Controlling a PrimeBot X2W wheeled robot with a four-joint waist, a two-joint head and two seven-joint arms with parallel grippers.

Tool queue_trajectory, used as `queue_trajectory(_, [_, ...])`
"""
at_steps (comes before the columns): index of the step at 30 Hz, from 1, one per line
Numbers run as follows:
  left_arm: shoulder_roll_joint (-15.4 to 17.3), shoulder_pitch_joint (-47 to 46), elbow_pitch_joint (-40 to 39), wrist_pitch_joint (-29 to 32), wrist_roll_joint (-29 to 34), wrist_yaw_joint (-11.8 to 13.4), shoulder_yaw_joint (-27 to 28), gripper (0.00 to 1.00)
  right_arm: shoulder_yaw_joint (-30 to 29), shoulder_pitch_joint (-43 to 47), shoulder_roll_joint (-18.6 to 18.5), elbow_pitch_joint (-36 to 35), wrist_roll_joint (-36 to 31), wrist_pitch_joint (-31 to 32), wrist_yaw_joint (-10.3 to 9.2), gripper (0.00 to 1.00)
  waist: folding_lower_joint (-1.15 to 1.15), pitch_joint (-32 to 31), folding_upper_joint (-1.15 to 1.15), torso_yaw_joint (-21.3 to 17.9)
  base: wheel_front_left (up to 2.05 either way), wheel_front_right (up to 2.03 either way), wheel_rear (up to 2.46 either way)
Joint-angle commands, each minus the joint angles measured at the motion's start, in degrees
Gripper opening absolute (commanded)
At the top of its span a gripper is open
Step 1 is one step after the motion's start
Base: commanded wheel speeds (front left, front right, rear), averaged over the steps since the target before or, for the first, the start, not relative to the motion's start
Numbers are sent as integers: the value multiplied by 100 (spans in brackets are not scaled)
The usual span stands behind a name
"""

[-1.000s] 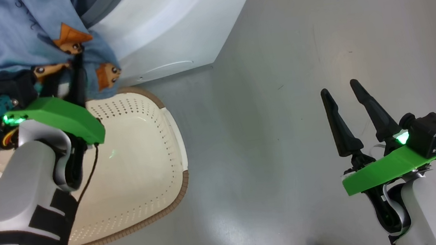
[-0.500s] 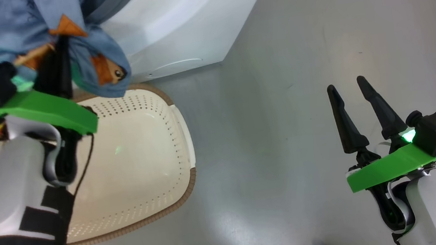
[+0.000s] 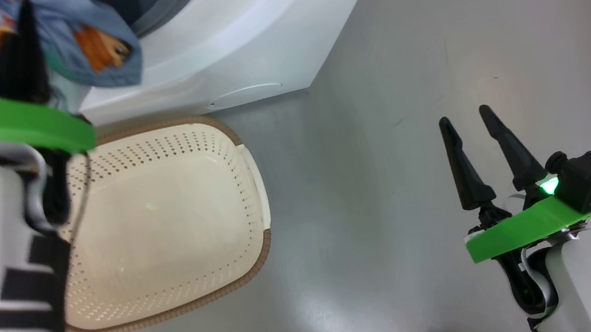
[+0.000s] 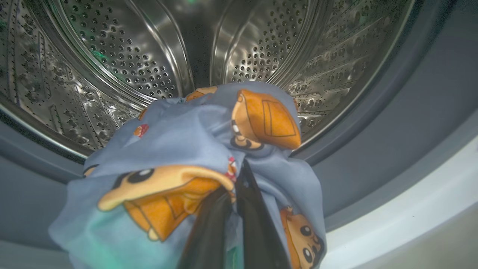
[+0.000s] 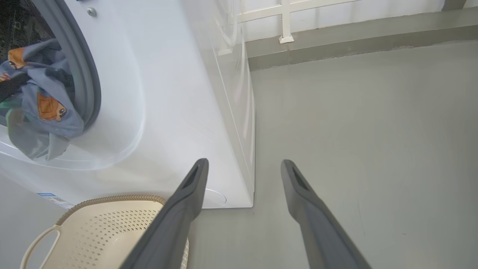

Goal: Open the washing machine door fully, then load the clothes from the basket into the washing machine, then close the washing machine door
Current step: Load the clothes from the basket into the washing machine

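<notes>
Head view: left hand [image 3: 24,13], gripping the clothes [image 3: 89,50], has risen from basket [image 3: 155,124] toward washing machine [image 3: 234,32]; right hand [image 3: 464,116] stays wide.

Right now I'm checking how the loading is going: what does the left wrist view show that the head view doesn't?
Left wrist view: the shiny steel perforated drum, its holes and ribs straight ahead of the load.
Head view: the oval cream-white perforated plastic basket, its visible inside bare; the grey floor; and the right gripper, open and holding nothing.
Both: the light blue garment with orange-brown cartoon prints, pinched in the shut left gripper at the drum's mouth.
</notes>
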Motion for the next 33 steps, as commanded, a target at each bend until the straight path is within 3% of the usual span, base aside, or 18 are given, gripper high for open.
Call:
queue_trajectory(1, [288,-321,36,-35,95,-16,176,0,165,46,22,-103,-9,-43,16,100,0,-16,0,-37,0,0,0])
queue_trajectory(16, [570,-2044,2580,-35,361,-16,-508,0,372,63,67,-37,134,-43,16,100,0,-18,0,-435,0,0,0])
queue_trajectory(19, [633,-2439,2651,-35,534,13,-547,0,398,40,70,-42,158,-43,16,100,0,32,0,-492,0,0,0])
queue_trajectory(25, [765,-2564,1885,-35,989,315,-233,0,460,-12,73,-50,264,-43,16,100,0,138,0,-629,0,0,0])
queue_trajectory(33, [699,-2319,2540,-35,1211,200,-235,0,524,-28,73,-35,344,-43,16,100,0,165,0,-734,0,0,0])
